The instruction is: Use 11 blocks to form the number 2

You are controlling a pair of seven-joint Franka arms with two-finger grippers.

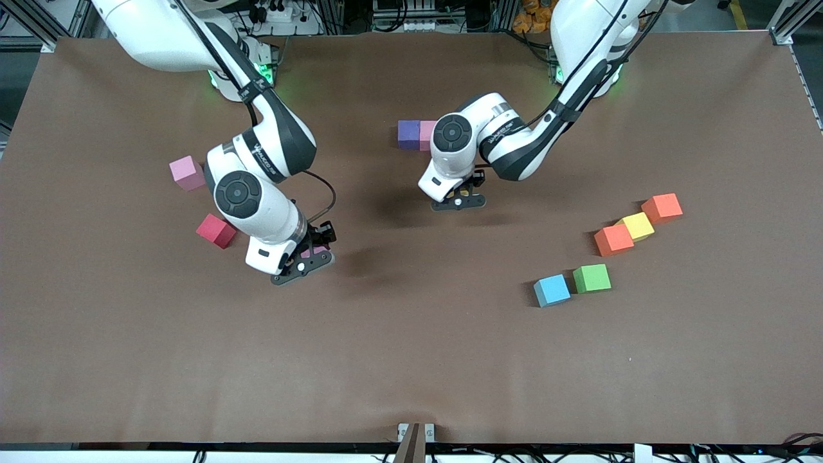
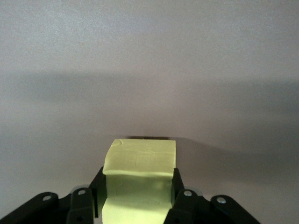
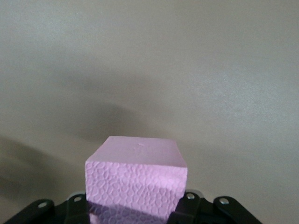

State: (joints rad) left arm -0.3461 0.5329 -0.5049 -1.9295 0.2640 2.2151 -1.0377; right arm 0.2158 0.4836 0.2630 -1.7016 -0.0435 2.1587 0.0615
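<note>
Two grippers up over table (image 1: 411, 360), each clamped on cube. Left gripper (image 1: 458, 200) grasps yellow block (image 2: 139, 179), over bare table just nearer front camera than purple block (image 1: 408, 134). Purple block touches pink block (image 1: 427, 134) beside it. Right gripper (image 1: 302, 265) clenches pink cube (image 3: 136, 182), over table toward right arm's end from purple block. Loose cubes well apart from purple block: red one (image 1: 217, 231), light blue one (image 1: 551, 290), green one (image 1: 591, 278).

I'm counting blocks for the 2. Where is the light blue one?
In the front view the light blue block sits on the table toward the left arm's end, just beside the green block and slightly nearer the camera than it.
</note>
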